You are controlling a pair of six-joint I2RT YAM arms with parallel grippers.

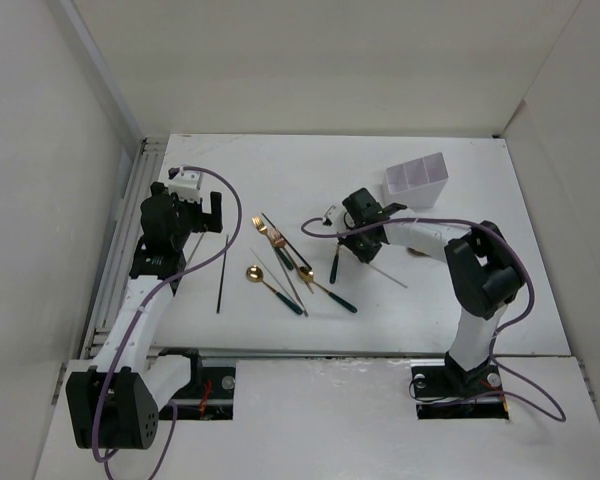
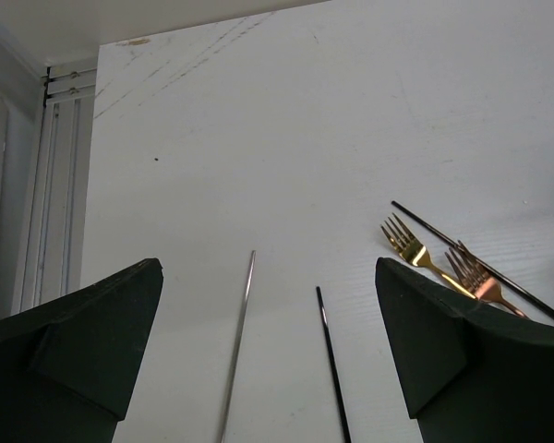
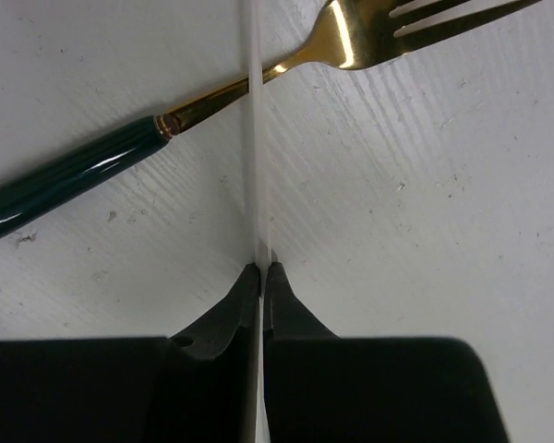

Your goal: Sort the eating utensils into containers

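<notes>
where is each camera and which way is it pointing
top external: above and behind the arms, facing down onto the table; shows left arm, right arm, white bin.
left wrist: on the left arm, raised, facing forward past the open left gripper toward two gold forks.
right wrist: on the right arm, facing down along the right gripper, shut on a pale stick crossing a green-handled fork.
shared: top and left wrist both show those forks.

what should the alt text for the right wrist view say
The right gripper is shut on a thin pale stick that runs up the frame, crossing a gold fork with a dark green handle on the white table.
</notes>
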